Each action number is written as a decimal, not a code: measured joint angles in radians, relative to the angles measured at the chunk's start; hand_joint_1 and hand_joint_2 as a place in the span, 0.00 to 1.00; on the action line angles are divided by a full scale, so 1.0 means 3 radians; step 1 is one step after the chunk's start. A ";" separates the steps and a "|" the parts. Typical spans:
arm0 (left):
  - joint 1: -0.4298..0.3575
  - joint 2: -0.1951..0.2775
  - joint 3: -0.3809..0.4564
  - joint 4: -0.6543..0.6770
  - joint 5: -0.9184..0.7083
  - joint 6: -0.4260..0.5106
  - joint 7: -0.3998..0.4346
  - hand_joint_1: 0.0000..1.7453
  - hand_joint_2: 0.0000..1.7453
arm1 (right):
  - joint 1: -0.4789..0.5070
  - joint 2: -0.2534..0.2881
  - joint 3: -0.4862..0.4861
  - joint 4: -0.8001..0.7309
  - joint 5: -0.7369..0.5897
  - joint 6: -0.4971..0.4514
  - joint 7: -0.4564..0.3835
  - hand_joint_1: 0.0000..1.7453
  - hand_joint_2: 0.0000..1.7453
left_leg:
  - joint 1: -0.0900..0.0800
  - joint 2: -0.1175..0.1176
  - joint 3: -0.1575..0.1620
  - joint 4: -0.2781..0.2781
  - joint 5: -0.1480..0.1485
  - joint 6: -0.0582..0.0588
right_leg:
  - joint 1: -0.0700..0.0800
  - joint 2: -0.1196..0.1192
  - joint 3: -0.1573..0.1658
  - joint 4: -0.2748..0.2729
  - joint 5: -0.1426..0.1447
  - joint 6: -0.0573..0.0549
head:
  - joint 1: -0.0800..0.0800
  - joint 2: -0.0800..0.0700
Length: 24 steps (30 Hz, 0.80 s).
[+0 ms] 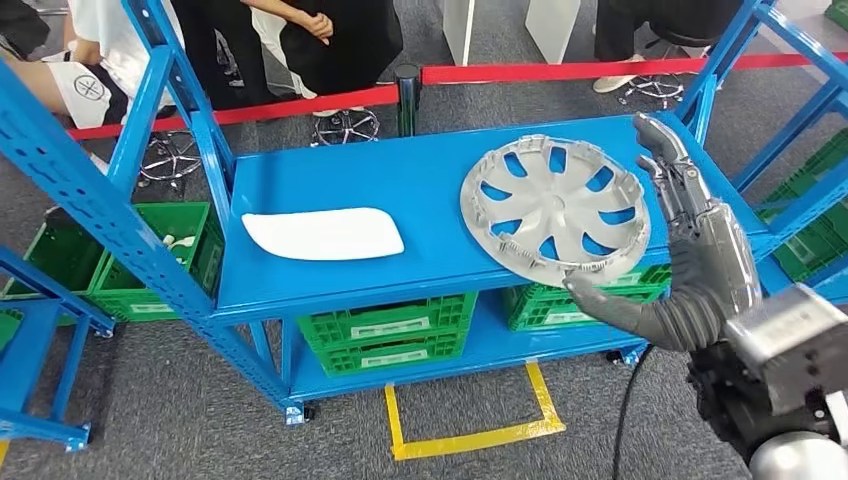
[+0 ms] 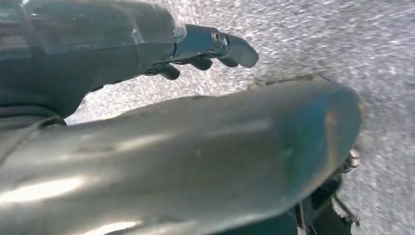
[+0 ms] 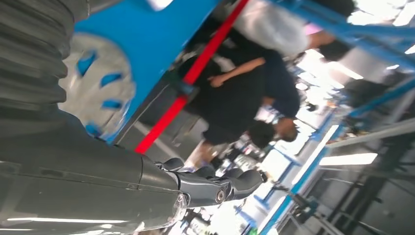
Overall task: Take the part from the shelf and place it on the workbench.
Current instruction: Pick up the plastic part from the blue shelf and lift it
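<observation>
A silver wheel cover (image 1: 553, 207) lies on the right half of the blue shelf top (image 1: 340, 175). A flat white part (image 1: 323, 233) lies on the left half. My right hand (image 1: 700, 245) stands spread at the wheel cover's right edge. Its thumb (image 1: 612, 303) reaches just below the cover's front rim, and its fingers (image 1: 668, 165) point up beside the far rim without closing on it. The right wrist view shows the blurred wheel cover (image 3: 98, 93) beyond the hand (image 3: 98, 186). My left hand (image 2: 147, 122) hangs over grey floor, holding nothing, fingers (image 2: 215, 46) loosely extended.
Green crates (image 1: 385, 335) fill the lower shelf level, with more (image 1: 150, 255) at the left and right. Blue rack posts (image 1: 95, 200) flank the shelf. A red barrier belt (image 1: 560, 72) runs behind it, with people and stools beyond. Yellow tape (image 1: 470, 435) marks the grey floor.
</observation>
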 joint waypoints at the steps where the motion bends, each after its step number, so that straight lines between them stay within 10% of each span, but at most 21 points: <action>1: -0.0004 -0.0001 0.0000 0.0000 -0.0001 -0.0005 0.0003 0.00 0.00 | -0.0012 -0.0037 -0.0023 0.0032 0.0026 0.0030 0.0062 0.00 1.00 | -0.0001 0.0001 0.0014 -0.0001 -0.0025 -0.0022 | 0.0005 -0.0003 0.0019 -0.0107 0.0064 -0.0021 | 0.0008 0.0000; 6: -0.0013 -0.0009 -0.0001 -0.0001 -0.0002 -0.0009 -0.0014 0.00 0.00 | -0.0036 -0.0177 -0.0131 0.0119 0.0096 0.0085 0.0224 0.00 1.00 | 0.0001 0.0014 -0.0016 0.0161 -0.0084 -0.0096 | 0.0016 -0.0011 0.0105 -0.0182 0.0035 -0.0164 | -0.0021 0.0000; 11: -0.0012 -0.0015 -0.0001 -0.0001 0.0008 -0.0012 -0.0038 0.00 0.00 | -0.0021 -0.0235 -0.0195 0.0178 0.0098 0.0093 0.0252 0.00 1.00 | 0.0001 0.0015 -0.0620 0.0952 -0.0351 -0.0118 | 0.0036 -0.0015 0.0222 -0.0200 -0.0049 -0.0218 | -0.0092 0.0000; 16: -0.0004 -0.0012 -0.0001 0.0001 0.0023 -0.0012 -0.0024 0.00 0.00 | -0.0008 -0.0260 -0.0214 0.0226 0.0137 0.0088 0.0277 0.00 1.00 | -0.0029 0.0011 -0.0501 0.0218 0.0303 -0.0030 | 0.0072 0.0001 0.0370 -0.0205 -0.0177 -0.0204 | -0.0106 0.0000; 24: -0.0009 -0.0016 -0.0001 0.0000 0.0036 0.0011 -0.0017 0.00 0.00 | 0.0011 -0.0274 -0.0223 0.0291 0.0522 0.0024 0.0510 0.00 1.00 | -0.0032 0.0006 -0.0464 0.0116 0.0302 -0.0037 | 0.0079 0.0008 0.0405 -0.0265 -0.0196 -0.0178 | -0.0073 0.0000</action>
